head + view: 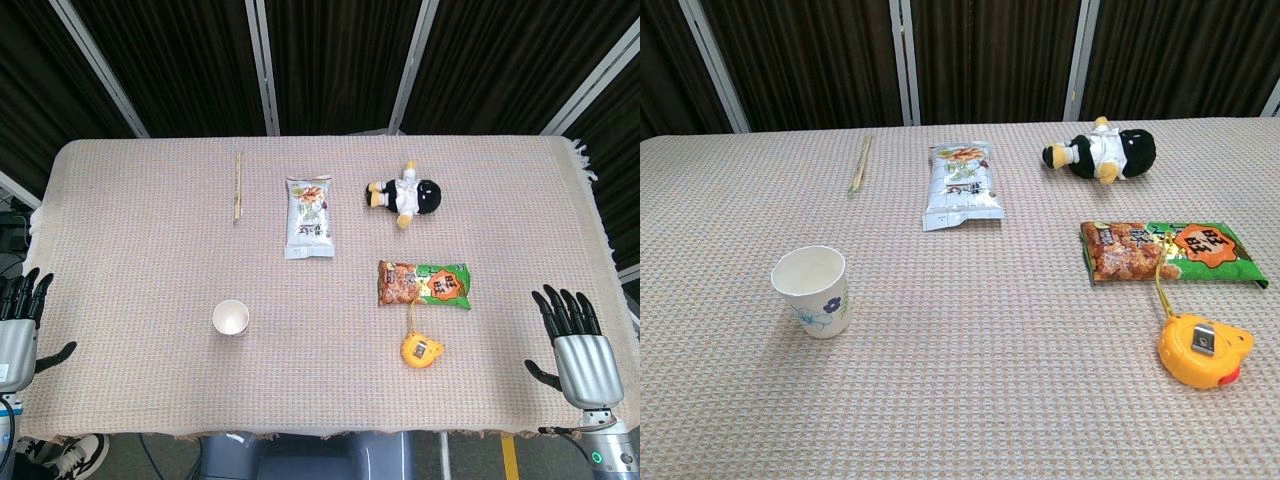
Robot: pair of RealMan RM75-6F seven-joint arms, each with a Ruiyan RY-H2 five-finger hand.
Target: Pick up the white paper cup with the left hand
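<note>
The white paper cup (pixel 230 318) with a small blue flower print on its side (pixel 812 290) stands upright and open-mouthed in the lower left part of the head view, on a table covered by a pinkish-beige woven cloth (pixel 140 250) with a fine waffle texture. Bare cloth surrounds the cup on every side, so it stands well apart from everything else.

The left hand (pixel 18 325), black-fingered with a grey metal back, hangs at the far left edge of the frame just off the cloth's edge, fingers spread and pointing up, holding nothing. The right hand (pixel 577 345) of the same build sits at the lower right corner over the cloth's edge, fingers likewise spread and empty. Neither hand shows in the chest view.

Above the cup, towards the upper left, lies a thin pale wooden chopstick pair (pixel 238 185), straight and nearly vertical in frame. To its right is a flat white and grey plastic snack packet (pixel 309 217), and further right a small black and white plush penguin toy (pixel 408 195) lies on its side. Below the toy lies a glossy green and orange snack bag (pixel 424 284), and just beneath it a round yellow plastic tape measure (pixel 421 350) with a yellow cord.

The cloth's fringed edge (pixel 590 165) shows at the upper right. Behind the table hang dark pleated curtains (pixel 990 60) divided by pale metal posts.
</note>
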